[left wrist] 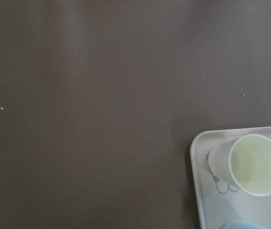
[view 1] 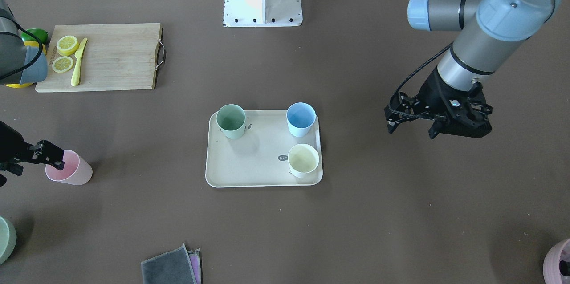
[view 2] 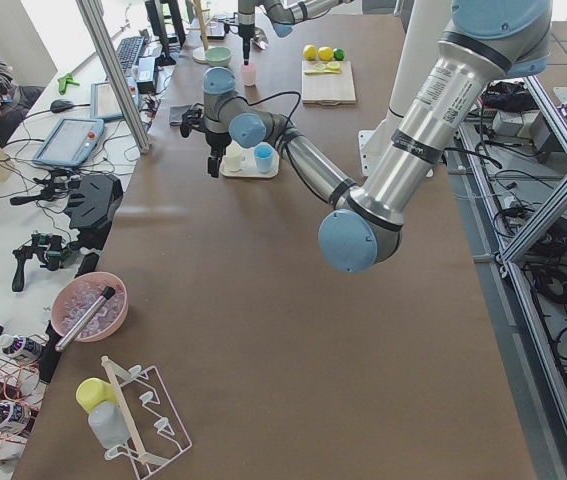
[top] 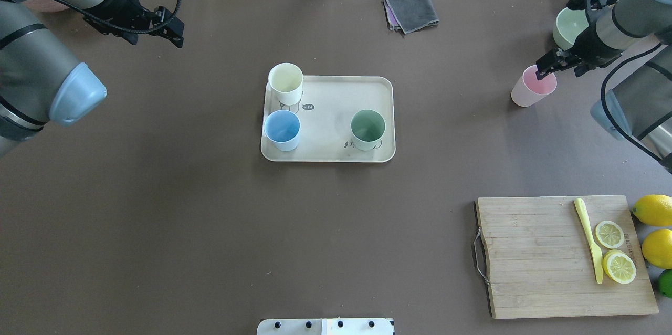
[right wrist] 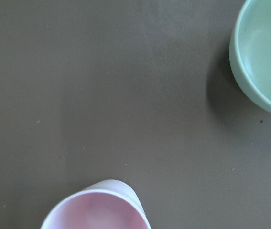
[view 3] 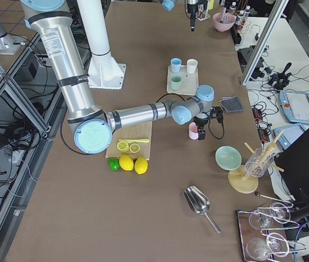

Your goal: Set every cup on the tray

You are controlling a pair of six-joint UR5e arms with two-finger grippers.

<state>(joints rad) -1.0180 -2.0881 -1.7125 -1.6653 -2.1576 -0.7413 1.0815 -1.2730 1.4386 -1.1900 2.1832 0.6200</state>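
The beige tray (view 1: 258,164) lies mid-table and also shows in the overhead view (top: 331,109). On it stand the mint green cup (view 1: 231,120) (top: 367,129), the light blue cup (view 1: 301,119) (top: 282,129) and the cream-yellow cup (view 1: 303,160) (top: 285,83) (left wrist: 252,164). The pink cup (view 1: 71,169) (top: 531,88) (right wrist: 97,212) stands on the table far from the tray, on my right side. My right gripper (view 1: 54,158) (top: 546,69) is open at its rim. My left gripper (view 1: 412,130) (top: 176,28) is open and empty above bare table.
A green round dish (top: 569,28) (right wrist: 264,57) sits just behind the pink cup. A wooden cutting board (top: 535,256) holds lemon slices and a yellow knife, with lemons (top: 653,209) beside it. A folded grey cloth (top: 412,8) lies at the far edge. A mauve pot (view 1: 559,261) is near my left arm.
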